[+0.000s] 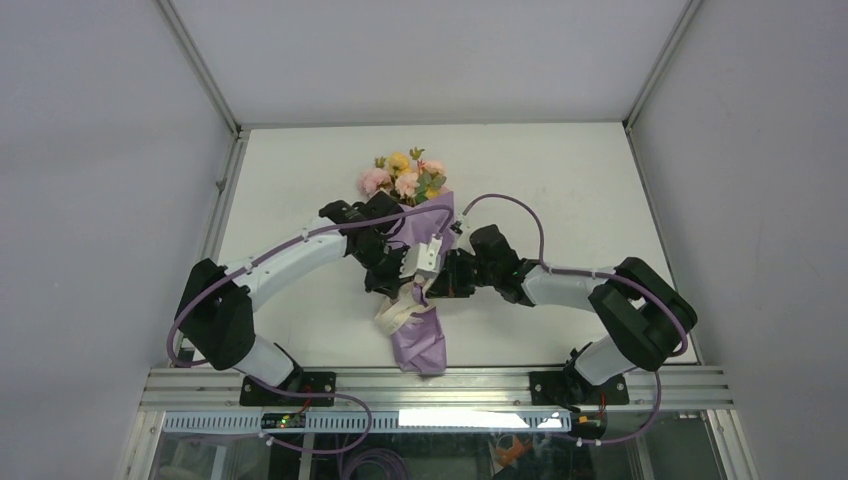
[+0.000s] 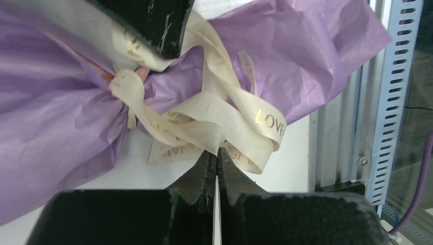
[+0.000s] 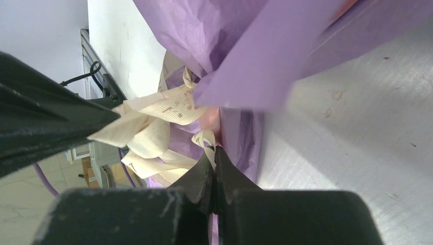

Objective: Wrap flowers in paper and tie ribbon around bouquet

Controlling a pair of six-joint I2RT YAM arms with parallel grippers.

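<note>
The bouquet (image 1: 420,270) lies lengthwise in the middle of the table, lilac paper (image 2: 51,117) in a cone around the flowers (image 1: 402,176), whose pink and yellow blooms stick out at the far end. A cream ribbon (image 2: 224,115) with gold lettering is looped around the pinched waist of the paper. My left gripper (image 2: 216,151) is shut on a fold of the ribbon's loop. My right gripper (image 3: 214,149) is shut on another strand of the ribbon (image 3: 153,138) right at the waist. Both grippers meet over the bouquet (image 1: 425,285) in the top view.
The table (image 1: 560,190) is white with grey walls on three sides. A slotted metal rail (image 2: 393,102) runs along the near edge, close to the paper's tail (image 1: 420,345). The other arm's black finger (image 2: 153,20) fills the top of the left wrist view.
</note>
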